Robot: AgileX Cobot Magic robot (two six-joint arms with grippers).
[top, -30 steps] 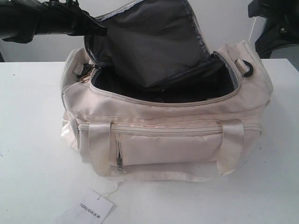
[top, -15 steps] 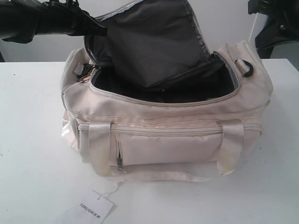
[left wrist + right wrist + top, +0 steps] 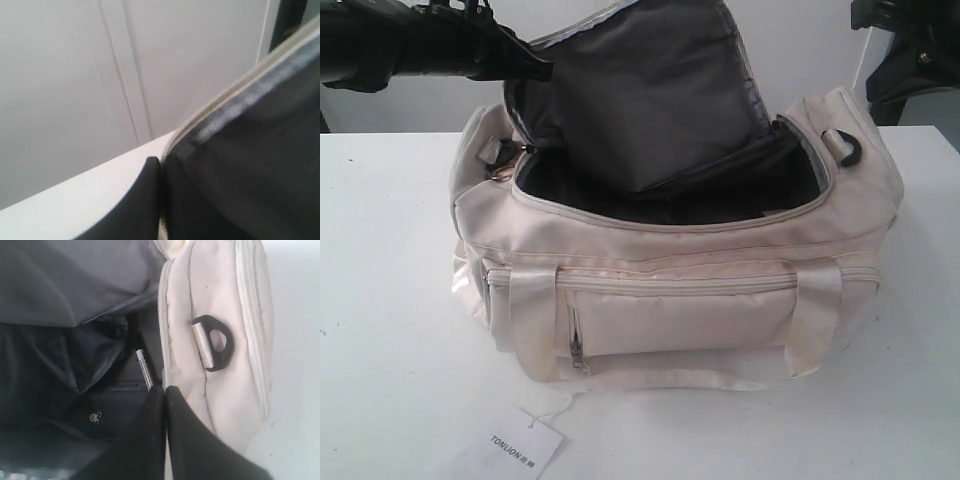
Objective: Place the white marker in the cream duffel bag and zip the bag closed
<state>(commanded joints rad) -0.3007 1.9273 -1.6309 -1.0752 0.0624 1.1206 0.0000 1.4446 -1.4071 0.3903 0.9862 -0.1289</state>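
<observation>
The slim white marker point(image 3: 145, 369) already lies inside the cream fabric duffel bag point(image 3: 680, 310), at its three-o'clock end. The right gripper point(image 3: 165, 395) is pinched together, empty. The left gripper point(image 3: 540, 66), at ten o'clock, meets the grey-lined flap point(image 3: 650, 90); it is shut. Zipping remains.

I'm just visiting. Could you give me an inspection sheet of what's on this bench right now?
Surface: white table, bag stands on it.
Job's things: cream duffel bag unzipped, flap raised; white marker lies inside on the dark lining.
Clutter: paper hang tag near the front edge.
Grippers: left gripper appears to pinch the flap; right gripper shut, empty, by the bag's end.
Cables: nothing seen.
Surroundings: white wall behind.
</observation>
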